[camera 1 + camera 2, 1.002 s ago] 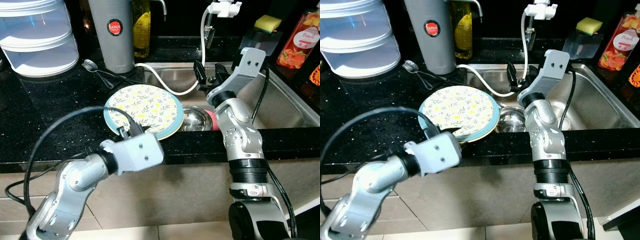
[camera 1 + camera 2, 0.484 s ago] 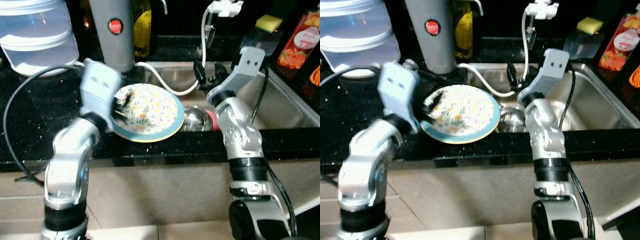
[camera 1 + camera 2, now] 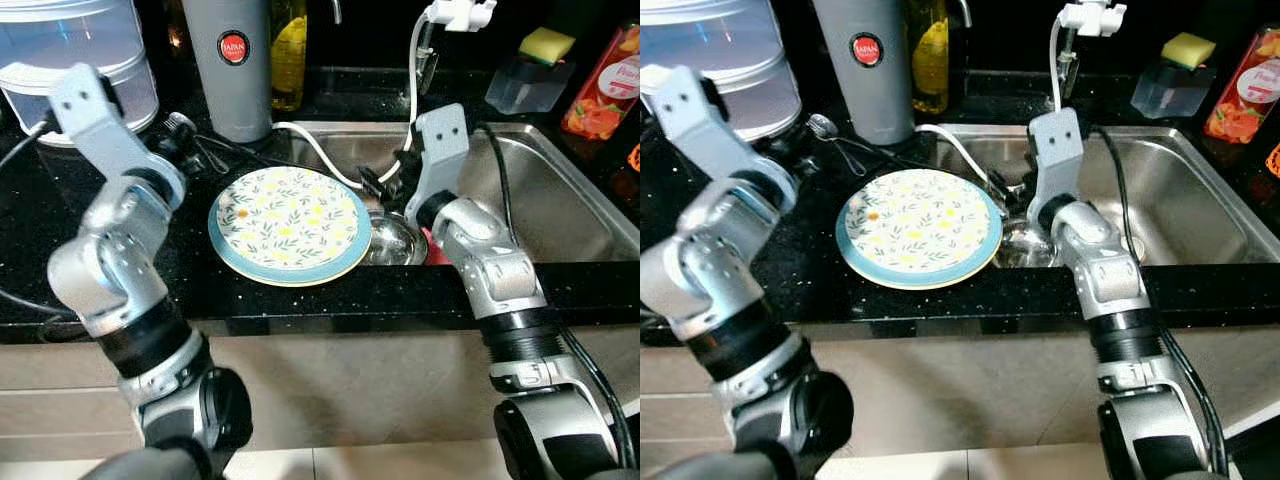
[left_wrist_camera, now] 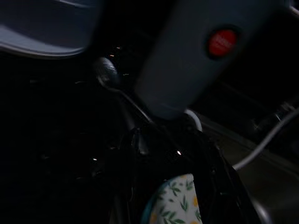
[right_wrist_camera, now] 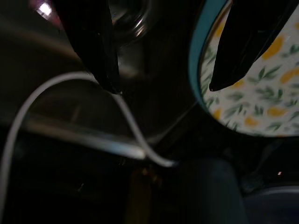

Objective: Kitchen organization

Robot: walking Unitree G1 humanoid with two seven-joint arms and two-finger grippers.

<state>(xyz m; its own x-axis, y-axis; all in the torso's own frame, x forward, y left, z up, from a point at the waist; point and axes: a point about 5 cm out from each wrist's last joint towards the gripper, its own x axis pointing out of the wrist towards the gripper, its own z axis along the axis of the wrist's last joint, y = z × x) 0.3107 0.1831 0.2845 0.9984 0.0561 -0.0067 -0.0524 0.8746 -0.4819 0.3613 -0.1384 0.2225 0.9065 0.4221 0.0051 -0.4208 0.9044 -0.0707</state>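
A round plate (image 3: 290,222) with a blue rim and a yellow leaf pattern lies flat on the black counter (image 3: 60,230), its right edge at the sink (image 3: 560,210). My left gripper (image 3: 178,140) hovers over the counter by the plate's back left, near a spoon (image 3: 182,126). In the dark left wrist view its fingers (image 4: 128,186) look spread, with the plate (image 4: 180,205) showing between them. My right gripper (image 5: 163,87) is open at the plate's right edge. One finger (image 5: 247,42) is over the plate (image 5: 243,107), the other over the sink.
A grey thermos (image 3: 232,60), an oil bottle (image 3: 286,50) and a stacked white container (image 3: 70,50) stand at the back. A white hose (image 3: 320,160) runs from the tap (image 3: 440,20). A steel bowl (image 3: 395,238) sits in the sink. A sponge (image 3: 546,44) and a peach bottle (image 3: 602,80) are at back right.
My left arm has swung up from the plate's front edge to the counter at its back left. The right gripper has come down to the plate's right edge. The plate stays put.
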